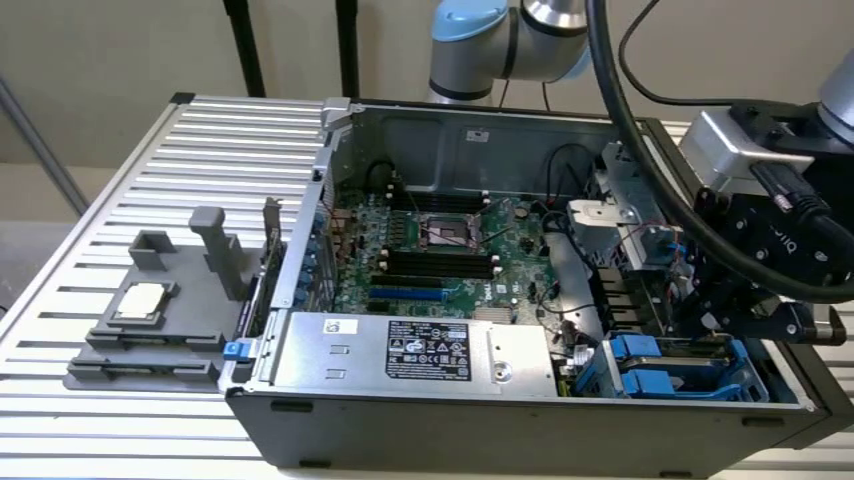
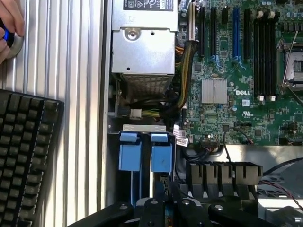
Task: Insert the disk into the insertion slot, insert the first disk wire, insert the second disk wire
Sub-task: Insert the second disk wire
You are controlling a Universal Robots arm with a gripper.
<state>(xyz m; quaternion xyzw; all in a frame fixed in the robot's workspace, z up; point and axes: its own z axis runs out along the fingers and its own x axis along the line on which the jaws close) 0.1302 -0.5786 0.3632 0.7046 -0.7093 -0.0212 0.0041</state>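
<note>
The claw [image 1: 741, 325] hangs just above the insertion slot [image 1: 687, 368] at the open computer case's [image 1: 534, 430] corner, beside the power supply [image 1: 414, 350]; it is nearly closed.

"DELL" stands in white letters on the motherboard [image 2: 246, 92], printed just beside a silver heatsink [image 2: 213, 91], well away from the fingers [image 2: 163, 201] and across the board from them. On the black gripper body [image 1: 787, 245] in the exterior view, part of a pale brand word shows, roughly "IQ". The power supply [image 1: 414, 350] carries a black label [image 1: 427, 347] and a small white sticker [image 1: 340, 326]; their print is too small to read. A white sticker on the case's back wall [image 1: 477, 134] is likewise unreadable.
</note>
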